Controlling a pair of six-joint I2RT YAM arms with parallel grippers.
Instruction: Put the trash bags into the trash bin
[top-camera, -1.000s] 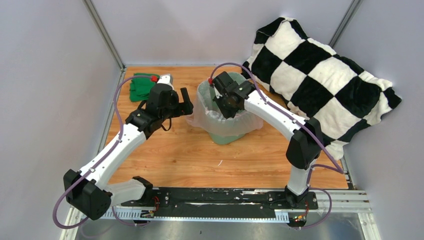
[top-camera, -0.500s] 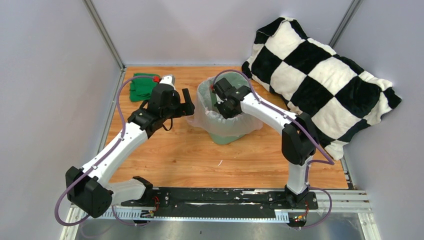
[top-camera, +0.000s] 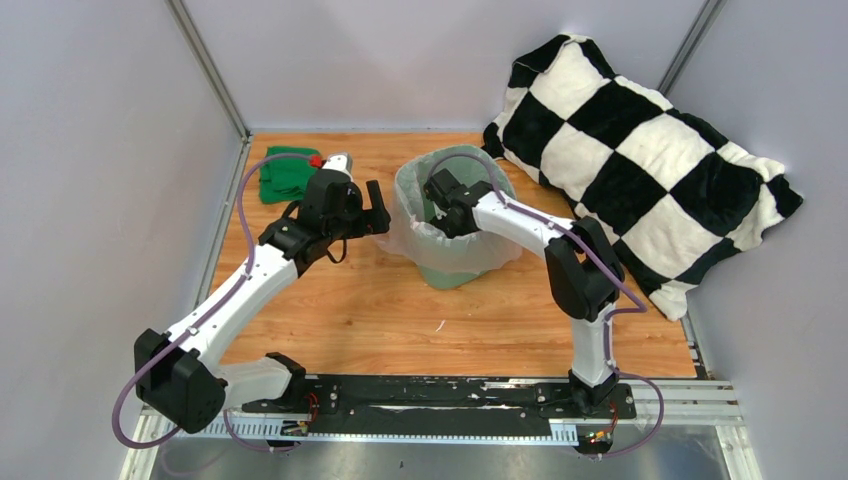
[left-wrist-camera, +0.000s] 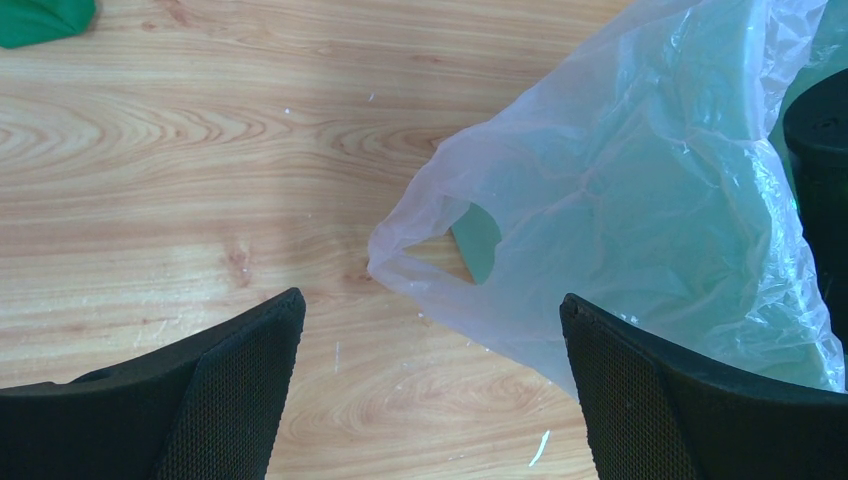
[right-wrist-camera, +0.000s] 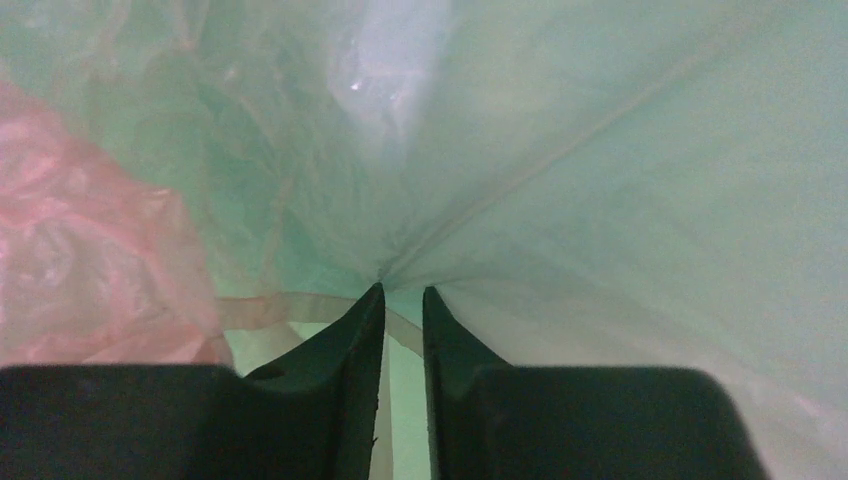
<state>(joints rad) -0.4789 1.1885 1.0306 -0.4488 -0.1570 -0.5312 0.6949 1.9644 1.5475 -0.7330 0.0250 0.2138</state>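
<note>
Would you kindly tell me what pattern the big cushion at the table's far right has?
The cushion has black-and-white checks, clearest from the top external view.

The trash bin (top-camera: 452, 274) is set on the desk (top-camera: 400, 325), toward its far edge and near the middle. The trash bag (top-camera: 398, 236) is draped over the bin's rim and down into it, with a handle hung over the left side. The left pincer (left-wrist-camera: 430, 300) is held just left of that handle. The right pincer (right-wrist-camera: 403, 300) is placed inside the bin. A folded cloth (top-camera: 285, 175) is laid at the far left corner, and a cushion (top-camera: 640, 160) is propped to the right of the bin.
</note>
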